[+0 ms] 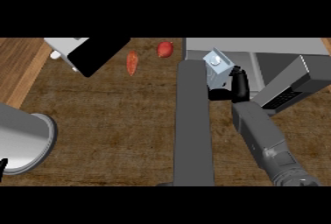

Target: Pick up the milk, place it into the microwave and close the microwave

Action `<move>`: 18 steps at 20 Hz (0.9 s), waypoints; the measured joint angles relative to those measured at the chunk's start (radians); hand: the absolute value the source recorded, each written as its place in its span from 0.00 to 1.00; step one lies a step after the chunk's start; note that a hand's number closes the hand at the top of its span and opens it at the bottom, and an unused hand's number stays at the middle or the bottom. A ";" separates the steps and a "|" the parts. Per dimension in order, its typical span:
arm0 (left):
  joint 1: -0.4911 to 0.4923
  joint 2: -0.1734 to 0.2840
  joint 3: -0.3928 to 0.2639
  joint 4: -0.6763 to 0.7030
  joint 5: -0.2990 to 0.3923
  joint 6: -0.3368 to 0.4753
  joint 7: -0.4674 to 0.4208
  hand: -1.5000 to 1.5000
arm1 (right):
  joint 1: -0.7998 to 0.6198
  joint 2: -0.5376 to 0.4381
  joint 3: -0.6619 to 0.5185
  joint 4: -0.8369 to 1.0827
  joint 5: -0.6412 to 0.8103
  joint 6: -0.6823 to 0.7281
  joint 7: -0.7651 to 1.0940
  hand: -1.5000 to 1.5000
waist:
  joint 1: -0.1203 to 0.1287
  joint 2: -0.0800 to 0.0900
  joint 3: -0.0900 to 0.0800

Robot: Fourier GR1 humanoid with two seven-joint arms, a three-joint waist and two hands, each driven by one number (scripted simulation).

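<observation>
**Listener:** What fills most of the view?

**Operator:** I see a brown wood-grain counter top (110, 122) running across the whole view. The next largest thing is the grey box-shaped microwave (258, 46) at the upper right. Its long grey door (194, 127) stands open, swung out towards me and seen edge-on down the middle. The microwave's dark control panel (284, 97) shows on its right side.

**Listener:** And on the left?

**Operator:** At the left edge I see a large shiny metal cylinder (26, 140), partly cut off. At the upper left lies a white appliance with a flat black panel (97, 52), tilted.

**Listener:** Where is the robot's arm?

**Operator:** The grey right forearm (265, 140) comes up from the lower right. Its black right hand (234, 85) is curled round the small grey-and-white milk carton (217, 65), which it holds at the microwave's open front, just right of the door. Of the left hand (2, 168) I see only a dark tip at the lower left edge, and I cannot tell its fingers' state.

**Listener:** Anything smaller?

**Operator:** Two small items lie on the counter between the white appliance and the microwave: a slender orange-red piece (132, 62) and a rounder red piece (165, 49).
</observation>
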 measured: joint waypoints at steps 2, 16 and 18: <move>-0.022 -0.003 -0.003 0.011 -0.008 0.008 0.001 0.00 | -0.020 -0.008 0.017 0.028 0.034 -0.056 -0.011 1.00 | 0.001 0.003 0.000; -0.079 0.023 0.007 0.064 -0.009 -0.012 -0.003 0.00 | -0.151 -0.035 0.036 0.134 0.128 -0.386 0.073 1.00 | 0.046 0.017 -0.002; -0.083 0.019 -0.002 0.064 -0.019 -0.011 -0.002 0.00 | -0.155 -0.047 0.026 0.141 0.125 -0.402 0.081 1.00 | 0.051 0.020 -0.002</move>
